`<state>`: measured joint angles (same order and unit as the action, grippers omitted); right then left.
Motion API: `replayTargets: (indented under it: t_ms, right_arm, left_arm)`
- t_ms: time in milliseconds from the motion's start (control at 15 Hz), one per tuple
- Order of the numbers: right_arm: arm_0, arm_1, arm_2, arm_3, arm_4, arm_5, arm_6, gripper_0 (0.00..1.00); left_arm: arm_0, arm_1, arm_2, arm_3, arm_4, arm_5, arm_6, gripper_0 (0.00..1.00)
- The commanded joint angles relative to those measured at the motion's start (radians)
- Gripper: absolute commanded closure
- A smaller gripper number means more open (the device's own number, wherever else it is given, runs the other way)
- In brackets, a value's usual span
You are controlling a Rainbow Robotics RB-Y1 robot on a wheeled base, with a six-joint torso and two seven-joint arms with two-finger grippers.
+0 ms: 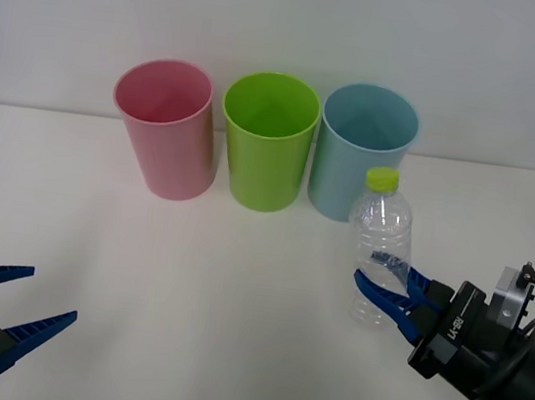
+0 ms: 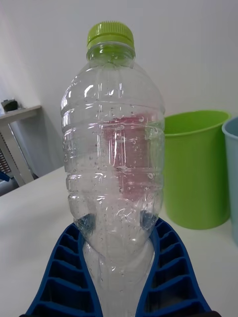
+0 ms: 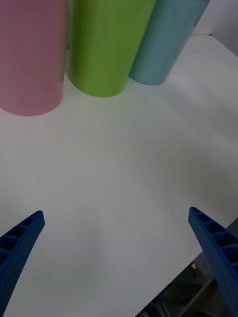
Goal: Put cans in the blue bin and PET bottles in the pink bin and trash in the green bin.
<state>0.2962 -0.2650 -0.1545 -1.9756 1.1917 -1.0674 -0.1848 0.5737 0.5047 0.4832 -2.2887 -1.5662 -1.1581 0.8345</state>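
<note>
right gripper (image 1: 386,285) pinches the pet bottle (image 1: 381,247) low (left gripper (image 1: 11,309) spread, idle), so lift upright, cross to the pink bin (image 1: 166,128).

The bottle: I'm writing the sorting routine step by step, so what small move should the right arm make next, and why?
Probably a short lift straight up. The right gripper has its blue fingers pinched on the lower body of the upright PET bottle, which is held in the air in front of the blue bin. The pink bin lies past the green bin, so the bottle must clear their rims first. The left gripper waits open.
</note>
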Motion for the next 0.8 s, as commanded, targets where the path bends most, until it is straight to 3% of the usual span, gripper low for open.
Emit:
replayTargets:
  t_ms: [67, 400, 533, 800]
  right_arm:
    - [-0.046, 0.0, 0.059, 0.0, -0.069, 0.058, 0.01, 1.0]
    - [-0.178, 0.0, 0.219, 0.0, -0.07, 0.273, 0.002, 1.0]
    - [-0.244, 0.0, 0.273, 0.0, -0.037, 0.366, -0.013, 1.0]
    - [-0.387, -0.002, 0.383, 0.001, 0.098, 0.544, -0.154, 1.0]
  left_arm:
    - [0.0, 0.0, 0.0, 0.0, 0.0, 0.0, 0.0, 0.0]
    - [0.0, 0.0, 0.0, 0.0, 0.0, 0.0, 0.0, 0.0]
    - [0.0, 0.0, 0.0, 0.0, 0.0, 0.0, 0.0, 0.0]
    - [0.0, 0.0, 0.0, 0.0, 0.0, 0.0, 0.0, 0.0]
